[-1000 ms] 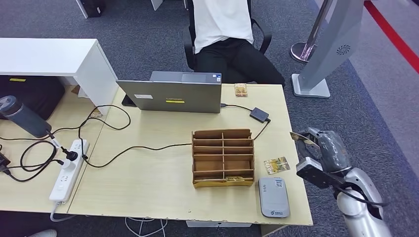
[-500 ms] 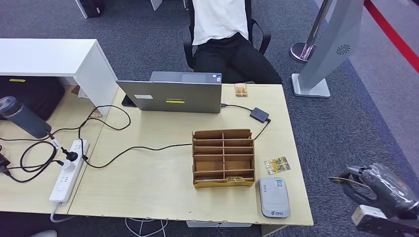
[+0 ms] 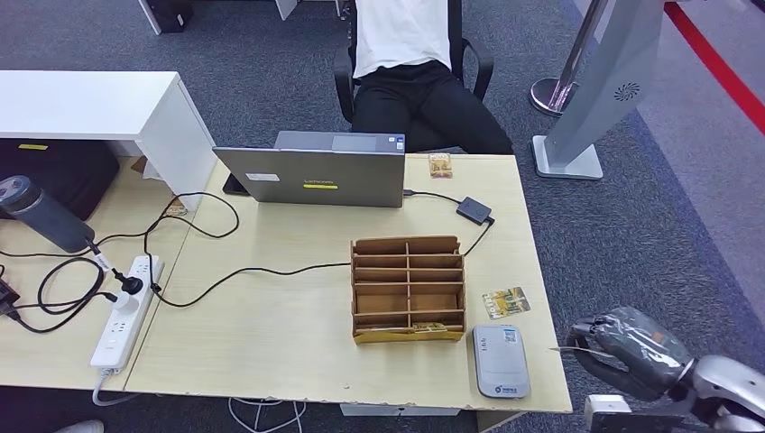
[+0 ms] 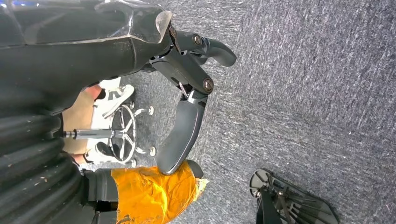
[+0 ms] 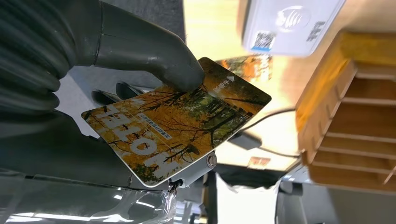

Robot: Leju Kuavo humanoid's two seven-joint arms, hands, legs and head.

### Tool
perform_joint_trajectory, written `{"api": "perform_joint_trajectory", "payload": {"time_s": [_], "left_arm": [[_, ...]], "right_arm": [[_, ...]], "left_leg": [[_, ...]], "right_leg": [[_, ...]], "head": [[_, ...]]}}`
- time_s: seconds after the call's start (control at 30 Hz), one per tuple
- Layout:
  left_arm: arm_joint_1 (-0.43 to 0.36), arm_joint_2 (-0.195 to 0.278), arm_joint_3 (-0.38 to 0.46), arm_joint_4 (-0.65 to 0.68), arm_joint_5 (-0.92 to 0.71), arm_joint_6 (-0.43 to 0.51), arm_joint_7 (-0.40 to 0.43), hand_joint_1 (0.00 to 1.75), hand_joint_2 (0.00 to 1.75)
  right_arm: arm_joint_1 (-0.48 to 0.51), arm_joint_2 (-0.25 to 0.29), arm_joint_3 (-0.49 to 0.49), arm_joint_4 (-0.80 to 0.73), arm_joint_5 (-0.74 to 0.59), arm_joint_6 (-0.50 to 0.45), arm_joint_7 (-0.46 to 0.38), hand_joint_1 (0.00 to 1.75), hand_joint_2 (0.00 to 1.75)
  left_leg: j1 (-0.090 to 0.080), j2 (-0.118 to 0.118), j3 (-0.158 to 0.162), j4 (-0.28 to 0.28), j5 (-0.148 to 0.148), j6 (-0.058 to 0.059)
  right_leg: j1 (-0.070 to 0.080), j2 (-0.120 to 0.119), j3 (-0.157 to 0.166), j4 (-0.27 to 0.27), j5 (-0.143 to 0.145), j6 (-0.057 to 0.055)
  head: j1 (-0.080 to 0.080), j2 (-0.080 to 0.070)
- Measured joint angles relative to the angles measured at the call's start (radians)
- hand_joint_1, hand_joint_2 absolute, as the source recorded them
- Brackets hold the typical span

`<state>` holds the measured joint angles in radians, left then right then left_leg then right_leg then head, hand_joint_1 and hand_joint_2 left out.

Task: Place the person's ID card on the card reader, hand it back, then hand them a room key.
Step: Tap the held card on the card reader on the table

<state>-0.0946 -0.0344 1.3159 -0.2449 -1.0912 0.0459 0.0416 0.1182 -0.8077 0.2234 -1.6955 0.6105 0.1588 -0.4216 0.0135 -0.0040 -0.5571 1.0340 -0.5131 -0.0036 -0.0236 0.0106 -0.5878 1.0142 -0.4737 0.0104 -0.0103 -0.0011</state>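
**Operator:** Right hand (image 3: 631,352) sits low off the table's (image 3: 271,334) near right corner in the head view, pinching a thin card whose edge pokes out toward the grey card reader (image 3: 501,361). Beyond the reader, a second card (image 3: 505,301) lies flat beside the wooden organizer (image 3: 408,289). The person (image 3: 410,63) is seated across the table, behind the laptop (image 3: 311,176).

**Observer:** And the left side?

**Operator:** On the left wrist view, my left hand (image 4: 187,107) hangs over carpet with its fingers apart, holding nothing.

**Observer:** What card is it, then?

**Operator:** From the right wrist view, the thumb (image 5: 154,56) presses a card printed with autumn trees and the word HOTEL (image 5: 175,121) against the fingers. Still, I judge it's the ID, not the room key. The reader and organizer sit just beyond it.

**Observer:** So which step?

**Operator:** I'd say the first one: placing the ID on the reader. Next move calls for bringing the card over the table's near right corner to the grey reader, keeping the pinch firm until it rests there.
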Motion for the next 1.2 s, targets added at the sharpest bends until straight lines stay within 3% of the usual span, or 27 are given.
{"api": "perform_joint_trajectory", "payload": {"time_s": [0.27, 0.5, 0.63, 1.2], "left_arm": [[-0.002, 0.0, -0.001, 0.0, -0.016, -0.002, 0.0, 0.0, 1.75], [-0.002, 0.0, -0.001, 0.0, -0.02, -0.003, 0.0, 0.0, 1.75], [-0.002, 0.001, -0.005, 0.0, -0.025, -0.004, 0.0, 0.0, 1.75], [-0.002, 0.002, -0.01, 0.0, -0.028, -0.004, 0.0, 0.0, 1.75]], "right_arm": [[-0.127, 0.044, 0.218, 0.132, 0.028, -0.047, 0.011, 1.75, 1.75], [-0.161, 0.058, 0.266, 0.162, 0.031, -0.05, 0.017, 1.75, 1.75], [-0.22, 0.094, 0.348, 0.233, 0.039, -0.052, 0.022, 1.75, 1.75], [-0.24, 0.105, 0.405, 0.29, 0.015, -0.095, 0.042, 1.75, 1.75]], "left_leg": [[0.0, 0.0, 0.0, 0.0, 0.0, 0.0], [0.0, 0.0, 0.0, 0.0, 0.0, 0.0], [0.0, 0.0, 0.0, 0.0, 0.0, 0.0], [0.0, 0.0, 0.0, 0.0, 0.0, 0.0]], "right_leg": [[0.0, 0.0, 0.0, 0.0, 0.0, 0.0], [0.0, 0.0, 0.0, 0.0, 0.0, 0.0], [0.0, 0.0, 0.0, 0.0, 0.0, 0.0], [0.0, -0.001, 0.0, 0.0, 0.0, 0.0]], "head": [[0.0, 0.0], [0.0, 0.0], [0.0, 0.0], [0.0, 0.0]]}}
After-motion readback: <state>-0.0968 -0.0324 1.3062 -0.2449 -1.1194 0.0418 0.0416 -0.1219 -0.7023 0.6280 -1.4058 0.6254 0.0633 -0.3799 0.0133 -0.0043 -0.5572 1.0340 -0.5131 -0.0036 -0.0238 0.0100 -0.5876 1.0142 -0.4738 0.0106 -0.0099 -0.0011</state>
